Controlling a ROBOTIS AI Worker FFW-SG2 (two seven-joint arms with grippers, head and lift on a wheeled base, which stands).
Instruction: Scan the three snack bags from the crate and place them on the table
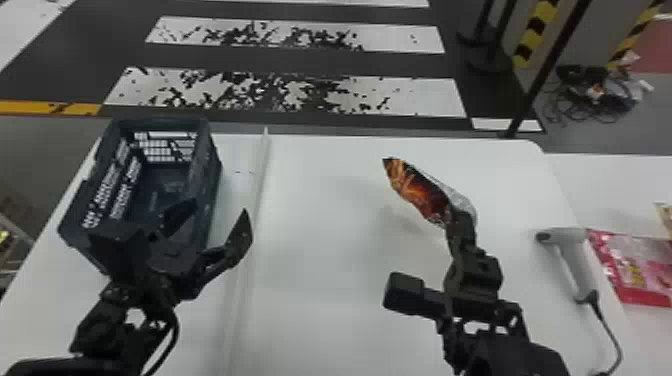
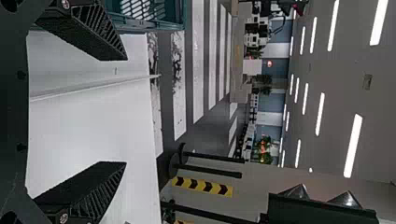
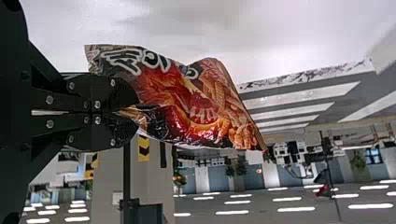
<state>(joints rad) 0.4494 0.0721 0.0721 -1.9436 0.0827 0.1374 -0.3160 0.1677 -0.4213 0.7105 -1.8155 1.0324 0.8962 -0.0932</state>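
I find my right gripper (image 1: 456,216) clamped on a dark orange snack bag (image 1: 419,192), gripped by one end and held above the white table (image 1: 320,225). My left gripper (image 1: 216,212) stands with its fingers well apart near the crate (image 1: 214,170), which sits on the table's left side. I record the scanner (image 1: 574,260) lying near the table's right edge, its cord trailing toward me, and just beside it a red and pink bag (image 1: 637,267).

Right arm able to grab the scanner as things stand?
Probably not: the right gripper is shut on a snack bag. Otherwise the scanner looks accessible, to that gripper's right with nothing lying over it.
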